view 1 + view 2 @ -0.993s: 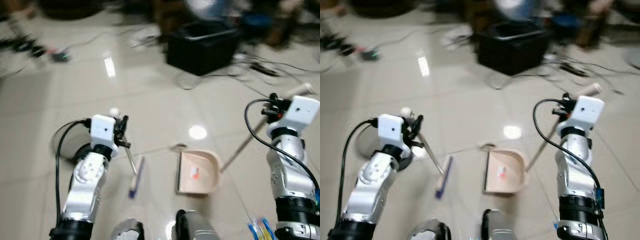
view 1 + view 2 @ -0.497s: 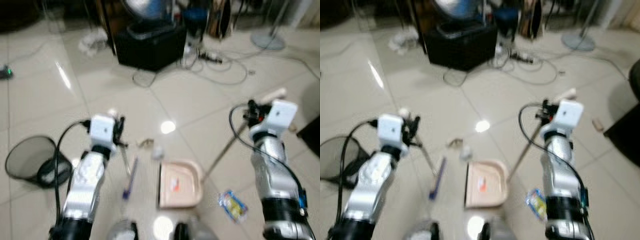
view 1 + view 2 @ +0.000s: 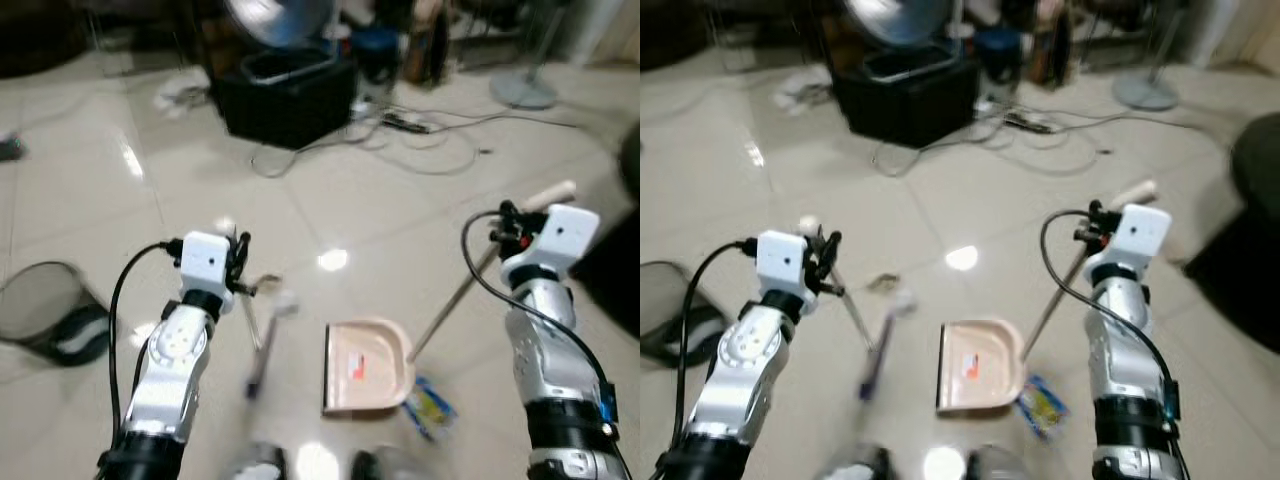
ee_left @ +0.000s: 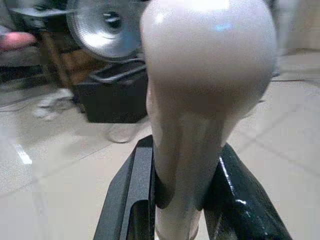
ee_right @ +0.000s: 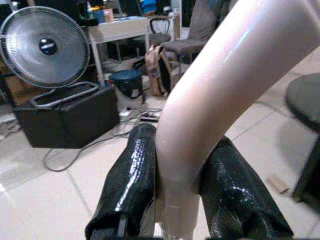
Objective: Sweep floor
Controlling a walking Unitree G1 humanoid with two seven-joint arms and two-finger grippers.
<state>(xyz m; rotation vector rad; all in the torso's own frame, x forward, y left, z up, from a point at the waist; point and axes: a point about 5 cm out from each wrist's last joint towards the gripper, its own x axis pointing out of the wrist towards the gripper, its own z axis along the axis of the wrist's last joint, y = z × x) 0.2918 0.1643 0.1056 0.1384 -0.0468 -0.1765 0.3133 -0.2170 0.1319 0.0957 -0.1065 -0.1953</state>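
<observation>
Left eye view: left gripper [image 3: 243, 262] holds the thin grey broom handle [image 3: 254, 320], fingers pinched on its cream knob [image 4: 200, 75]; the blue brush head [image 3: 256, 372] is motion-blurred on the glossy beige tile floor [image 3: 120, 200]. Right gripper [image 3: 510, 228] is clamped on the long cream dustpan handle [image 3: 470, 290], its black fingers [image 5: 135, 185] tight on either side of the shaft. Pink plastic dustpan [image 3: 366, 367] sits flat on the tiles between the arms.

Changes over the last second: the view swung round, bringing a black mesh wastebasket [image 3: 45, 315] in at far left. Blue-and-yellow wrapper [image 3: 430, 408], well clear of the pan half a second ago, now lies touching its right near corner. Small pale scrap [image 3: 283, 300] lies just beyond the brush, near the pan's mouth.

Judgement: sweeping in progress; scrap and wrapper not yet in the pan.
</observation>
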